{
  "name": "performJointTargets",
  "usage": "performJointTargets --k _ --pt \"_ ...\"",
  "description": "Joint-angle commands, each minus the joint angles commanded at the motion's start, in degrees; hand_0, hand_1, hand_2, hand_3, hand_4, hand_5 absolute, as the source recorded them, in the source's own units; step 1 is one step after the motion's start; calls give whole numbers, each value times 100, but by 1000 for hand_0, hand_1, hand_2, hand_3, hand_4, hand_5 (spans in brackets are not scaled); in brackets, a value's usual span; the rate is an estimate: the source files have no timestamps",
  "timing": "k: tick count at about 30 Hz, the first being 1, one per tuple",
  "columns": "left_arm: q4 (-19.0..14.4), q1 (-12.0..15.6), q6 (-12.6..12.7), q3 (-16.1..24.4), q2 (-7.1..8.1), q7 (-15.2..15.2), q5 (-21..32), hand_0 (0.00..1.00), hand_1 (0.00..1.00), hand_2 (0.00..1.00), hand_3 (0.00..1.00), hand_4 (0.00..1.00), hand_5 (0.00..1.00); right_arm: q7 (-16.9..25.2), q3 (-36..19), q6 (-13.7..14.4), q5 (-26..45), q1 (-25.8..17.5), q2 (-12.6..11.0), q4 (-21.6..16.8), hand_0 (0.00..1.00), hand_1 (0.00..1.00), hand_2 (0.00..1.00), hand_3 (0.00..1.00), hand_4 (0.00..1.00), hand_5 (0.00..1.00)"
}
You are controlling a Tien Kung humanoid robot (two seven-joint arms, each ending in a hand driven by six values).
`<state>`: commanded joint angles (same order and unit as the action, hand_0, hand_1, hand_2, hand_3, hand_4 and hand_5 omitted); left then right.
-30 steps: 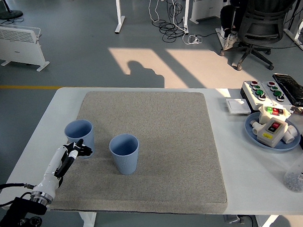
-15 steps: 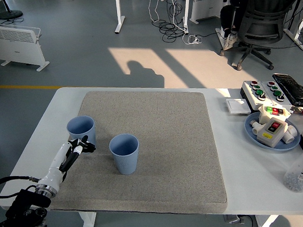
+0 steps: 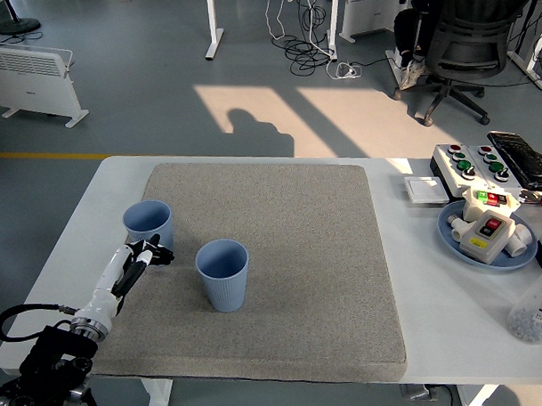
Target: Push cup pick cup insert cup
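From my remote seat I see the left hand (image 3: 146,257) reaching in from the near left corner over the grey mat (image 3: 282,256). Its dark fingers (image 3: 159,253) sit at the near side of the left cup (image 3: 148,227), low against its wall; I cannot tell whether they touch it or stop just short. The fingers look bunched together rather than spread, and they wrap nothing.

The left cup stands upright at the mat's left edge, mouth up. The second cup (image 3: 223,274) stands upright too, to the right of the hand and slightly nearer to me, apart from both the fingers and the first cup.

On the white table (image 3: 417,296) to the right of the mat I see a blue plate (image 3: 453,237) carrying some white parts, and beyond it a box of buttons (image 3: 470,164). A clear bottle (image 3: 536,309) lies near the right edge.
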<state>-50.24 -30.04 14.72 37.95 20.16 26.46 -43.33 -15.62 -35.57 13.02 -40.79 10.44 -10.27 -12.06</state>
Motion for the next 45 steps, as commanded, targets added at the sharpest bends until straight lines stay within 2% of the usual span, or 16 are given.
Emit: performJointTargets --k 12,17,20,30,45 --pt "455 -447 4 -427 -64 63 342 665 559 521 469 613 998 -1 3 -9 -20 -2 -2 -2 708 637 647 584 123 408" --pt "569 -546 1 -589 -73 78 469 665 560 521 468 608 998 -5 -3 -11 -29 -10 -6 -3 708 637 647 584 123 408" --pt "691 -654 22 -858 -98 133 695 665 560 521 468 608 998 -17 -29 -19 -85 -21 -14 -7 708 637 647 584 123 408" --pt "924 -871 61 -1172 -174 244 1057 665 560 521 467 604 998 -31 -60 -26 -157 -49 -11 -12 708 637 647 584 123 408" --pt "1144 -1097 0 -1449 -167 249 1286 665 559 519 467 602 998 -33 -65 -34 -175 -14 -8 -12 708 636 647 584 124 408"
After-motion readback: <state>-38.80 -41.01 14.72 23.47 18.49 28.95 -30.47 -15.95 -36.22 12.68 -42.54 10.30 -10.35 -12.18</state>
